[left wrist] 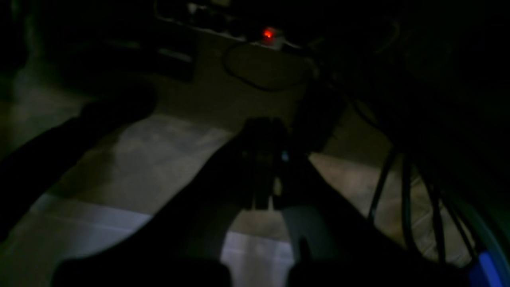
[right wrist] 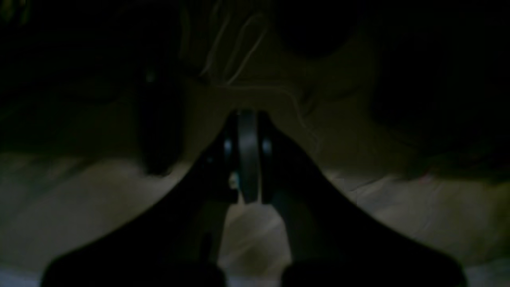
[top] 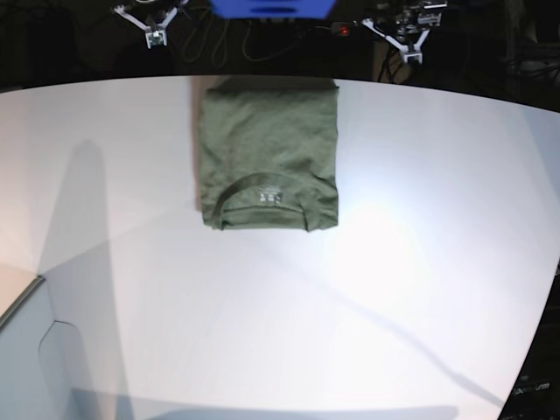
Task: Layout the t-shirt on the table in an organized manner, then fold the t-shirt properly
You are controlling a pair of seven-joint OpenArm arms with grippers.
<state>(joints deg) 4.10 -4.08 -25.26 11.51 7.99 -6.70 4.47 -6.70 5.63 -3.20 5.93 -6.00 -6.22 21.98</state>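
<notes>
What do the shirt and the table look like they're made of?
Shirt: likely a soft knit such as cotton, matte olive, with a ribbed collar and folded edges. Table: smooth, hard white surface, perhaps laminate or painted board; it shows a slight sheen and crisp shadows.

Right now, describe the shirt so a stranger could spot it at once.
Find the wide white table. Near its far edge, centred between the arms, lies the shirt, folded into a neat rectangle. It is the only olive-green thing there, collar and neck label facing up.
</notes>
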